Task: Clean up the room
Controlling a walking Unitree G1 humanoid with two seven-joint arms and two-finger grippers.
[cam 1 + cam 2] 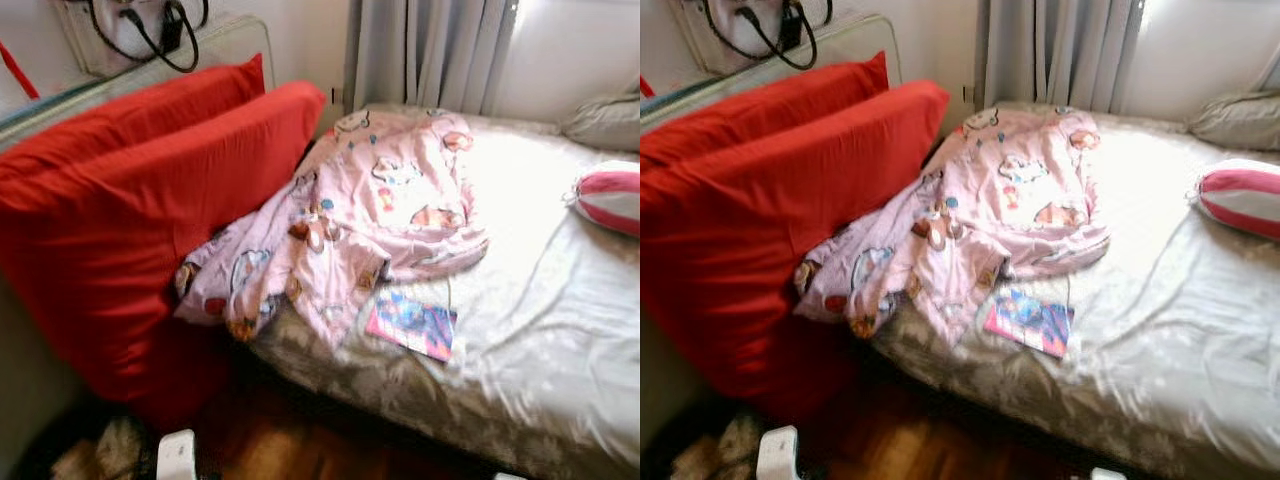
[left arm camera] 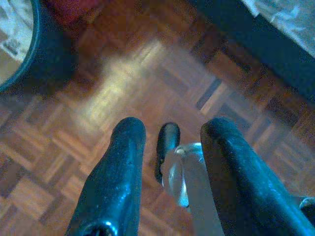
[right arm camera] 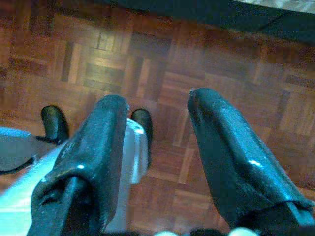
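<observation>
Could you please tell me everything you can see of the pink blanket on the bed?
The pink blanket looks like soft fabric, pale pink and printed with small cartoon figures in brown, red and blue. It lies crumpled and unfolded across the left part of the bed, with many folds. One corner spills over the bed's near edge beside the red pillows, which it seems to touch. Its lower edge lies right next to a colourful booklet.

Bedsheet (image 1: 560,330): satiny cloth, shiny, wrinkled. Pink cartoon-print blanket (image 1: 380,200): soft matt cloth, crumpled. Two red pillows (image 1: 130,220): matt woven fabric. Booklet (image 1: 412,324): glossy printed paper (cover catches light). Curtain (image 1: 425,50): grey matt cloth. Parquet floor (image 2: 147,73): varnished wood, slight sheen. Left gripper (image 2: 170,147) and right gripper (image 3: 157,118) fingers: glossy black plastic.
</observation>
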